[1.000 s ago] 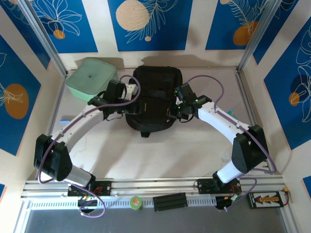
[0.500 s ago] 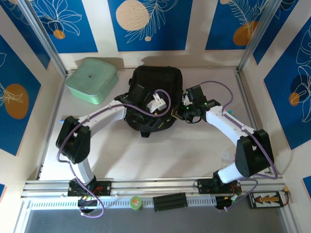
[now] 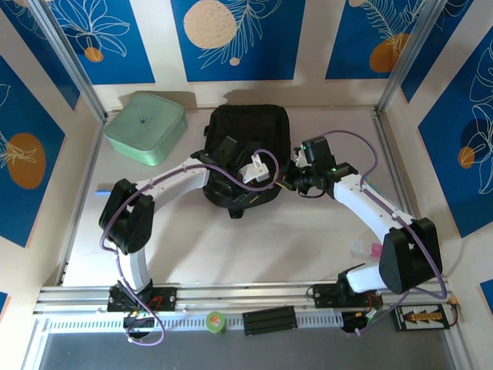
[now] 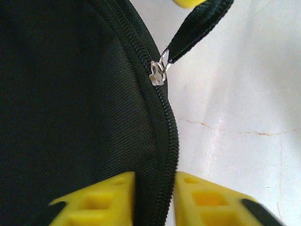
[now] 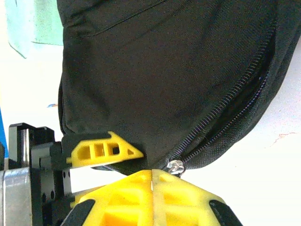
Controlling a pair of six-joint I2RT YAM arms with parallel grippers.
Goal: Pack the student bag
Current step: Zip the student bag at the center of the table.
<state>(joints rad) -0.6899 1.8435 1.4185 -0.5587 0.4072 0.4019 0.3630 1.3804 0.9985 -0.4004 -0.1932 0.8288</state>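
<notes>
Heads up: your left gripper [image 4: 154, 190] has just swung in and now pinches the zipper seam [image 4: 164, 136] of the student bag [image 3: 248, 123], far-middle on the table [image 3: 308, 239]. Right gripper [image 5: 151, 176] stays clamped on the zipper pull [image 4: 197, 28]. Looks like you're braced to zip the bag shut, packing about done.

You're looking at a bag [image 4: 70, 94] of matt black woven cloth, its zip slider [image 4: 157, 75] bright metal. The jaws are matt yellow plastic, the worktop [image 4: 244, 94] pale, smooth, faintly cracked, the box [image 3: 145, 127] smooth green plastic.
</notes>
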